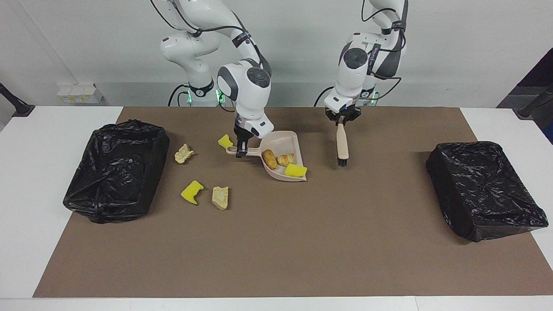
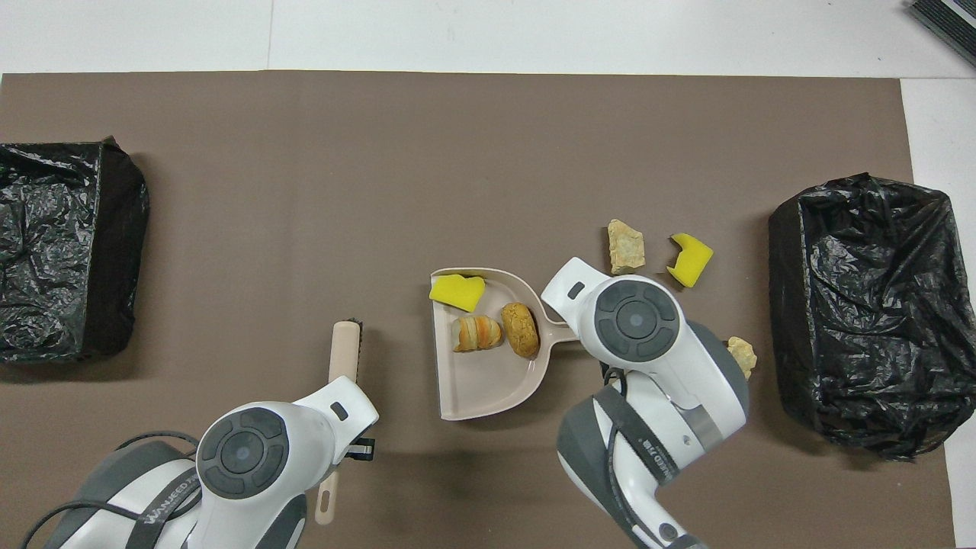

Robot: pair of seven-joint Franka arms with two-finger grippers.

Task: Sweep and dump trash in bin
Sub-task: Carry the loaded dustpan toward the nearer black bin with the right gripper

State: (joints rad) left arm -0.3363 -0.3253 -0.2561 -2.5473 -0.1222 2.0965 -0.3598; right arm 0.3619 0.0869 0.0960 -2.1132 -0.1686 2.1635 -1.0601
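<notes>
**Pan loaded, bin next**

A brown mat covers the counter (image 1: 26, 181), a black-lined bin (image 1: 114, 168) at the right arm's end. To dump cleanly, keep the dustpan (image 1: 283, 153) level until over the bin. The right gripper (image 1: 240, 149) is clamped on its handle; three scraps (image 1: 283, 160) ride inside, four lie loose on the mat. The left gripper (image 1: 341, 122) is closed on the brush (image 1: 342, 144).

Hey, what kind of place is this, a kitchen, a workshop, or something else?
Most likely a robotics lab bench, not a kitchen: a white table under a brown mat, black-lined bins at both ends, and staged scraps around a dustpan.
</notes>
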